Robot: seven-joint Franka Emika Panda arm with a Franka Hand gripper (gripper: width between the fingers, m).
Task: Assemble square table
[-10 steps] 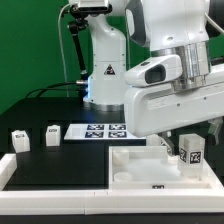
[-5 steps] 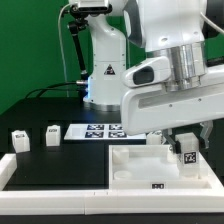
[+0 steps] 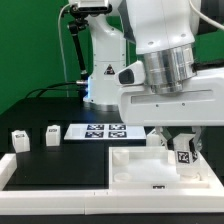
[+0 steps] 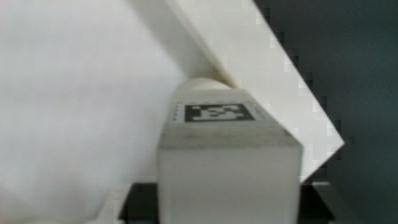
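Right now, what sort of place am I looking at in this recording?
Most likely a robotics lab test bench: a Franka arm standing at a black table, a plain green backdrop, and a marker board of printed tags lying on the table.

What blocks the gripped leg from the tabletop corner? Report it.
Nothing visible. The gripper holds the leg right at the near corner of the tabletop, on the exterior view's right. The wrist view shows only the tabletop's raised edge beside the leg.
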